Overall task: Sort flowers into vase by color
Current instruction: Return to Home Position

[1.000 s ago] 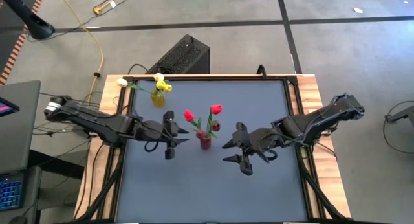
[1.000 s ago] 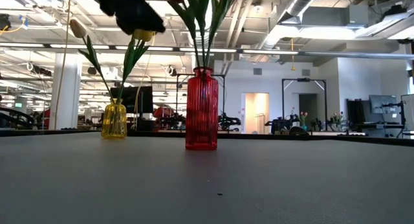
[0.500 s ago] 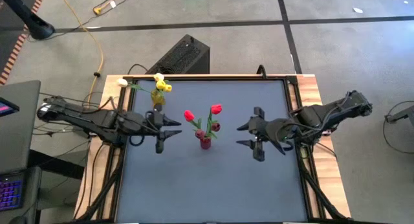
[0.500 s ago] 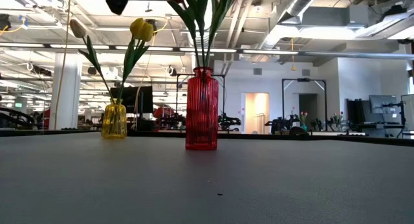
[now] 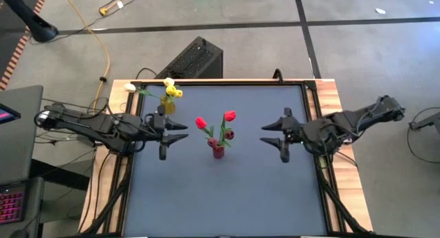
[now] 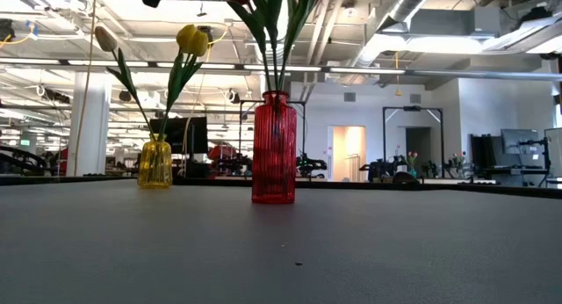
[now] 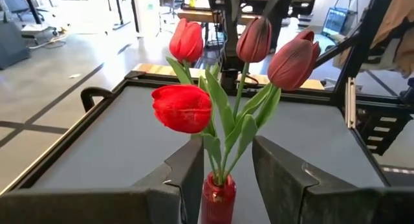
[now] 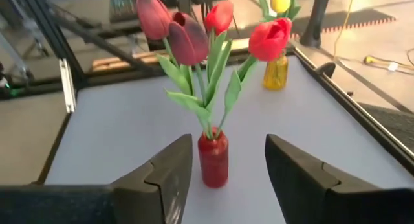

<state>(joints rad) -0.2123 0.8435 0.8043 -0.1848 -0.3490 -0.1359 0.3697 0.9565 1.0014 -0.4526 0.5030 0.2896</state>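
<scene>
From above, the red vase stands near the middle of the grey surface, holding the red and maroon flowers. The yellow vase, with the yellow and cream flowers, stands at its 10 o'clock, close to the far edge. The left pincer hangs at the red vase's 9 o'clock and the right pincer at its 3 o'clock, both partly open, empty and apart from the blooms. A broad stretch of surface runs toward 6 o'clock. At surface level both vases stand upright, well apart. In each wrist view the spread fingers frame the red vase with a gap on either side.
</scene>
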